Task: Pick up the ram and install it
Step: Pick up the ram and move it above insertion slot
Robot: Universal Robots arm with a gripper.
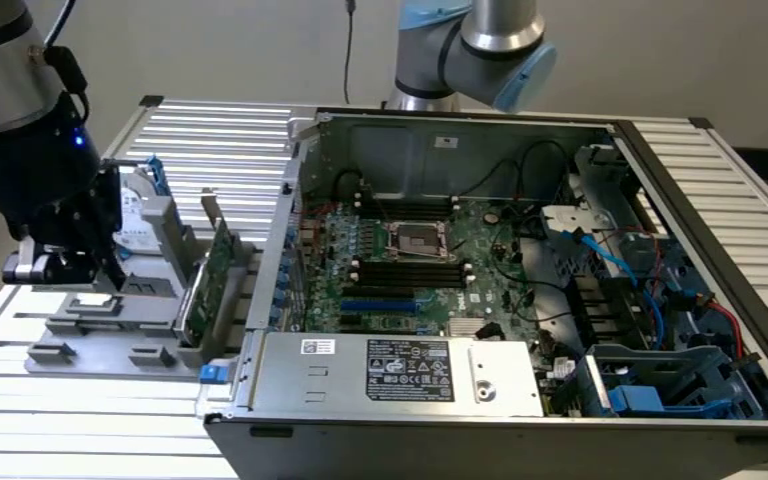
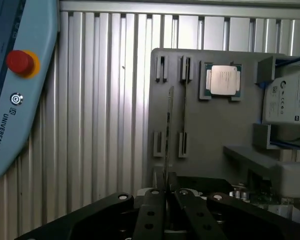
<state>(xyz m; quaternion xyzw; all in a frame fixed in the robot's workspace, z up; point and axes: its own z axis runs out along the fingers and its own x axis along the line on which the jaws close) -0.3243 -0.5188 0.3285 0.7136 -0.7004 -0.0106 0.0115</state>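
At the exterior view's left, the claw (image 2: 166, 194) is pinched nearly closed on the ram (image 2: 168, 130). The ram sits edge-on over the grey holder (image 2: 215, 135) on the table (image 2: 105, 125), probably gripped by its flat faces to stay upright.

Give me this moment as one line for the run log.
stage: pick | hand: shut on ram | ram: on edge over holder | lifted: cannot tell | case: open, beside holder

Exterior high, angled down, wrist close above shared grey tray (image 1: 91, 345) (image 2: 215, 130)
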